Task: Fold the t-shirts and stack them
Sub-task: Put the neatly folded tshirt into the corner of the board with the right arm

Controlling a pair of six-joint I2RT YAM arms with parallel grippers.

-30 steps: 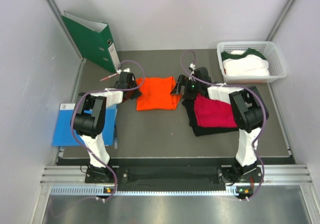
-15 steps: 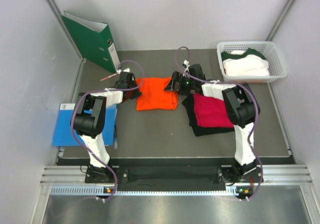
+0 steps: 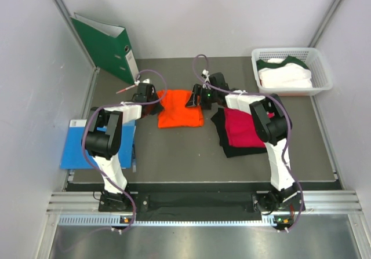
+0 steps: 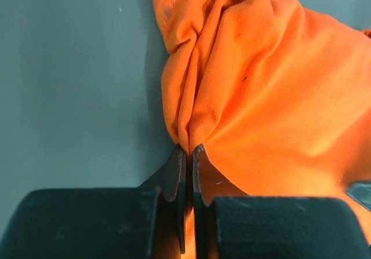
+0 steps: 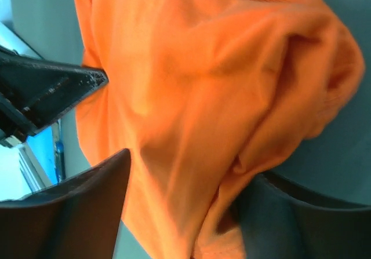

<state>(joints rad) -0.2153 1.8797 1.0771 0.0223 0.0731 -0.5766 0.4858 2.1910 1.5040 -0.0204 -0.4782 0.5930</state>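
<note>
The orange t-shirt (image 3: pixel 181 109) lies bunched at mid-table between both arms. My left gripper (image 3: pixel 155 101) is shut on its left edge; in the left wrist view the cloth (image 4: pixel 249 85) gathers into folds at the pinched fingertips of that gripper (image 4: pixel 185 150). My right gripper (image 3: pixel 192 99) is over the shirt's right edge. Its jaws stand apart, straddling a thick fold of orange cloth (image 5: pixel 191 97) in that gripper (image 5: pixel 185 181). To the right, the magenta t-shirt (image 3: pixel 248 128) lies folded on the black t-shirt (image 3: pixel 232 149). The white t-shirt and a dark green one sit in a basket.
A white plastic basket (image 3: pixel 322 68) stands at the back right. An upright green ring binder (image 3: pixel 107 47) leans at the back left. A flat blue folder (image 3: pixel 78 146) lies at the left edge beside the left arm. Grey walls close in on both sides.
My right gripper has moved left onto the orange shirt's right edge, pushing it inward, and its jaws have narrowed. The left gripper has kept its hold and place.
</note>
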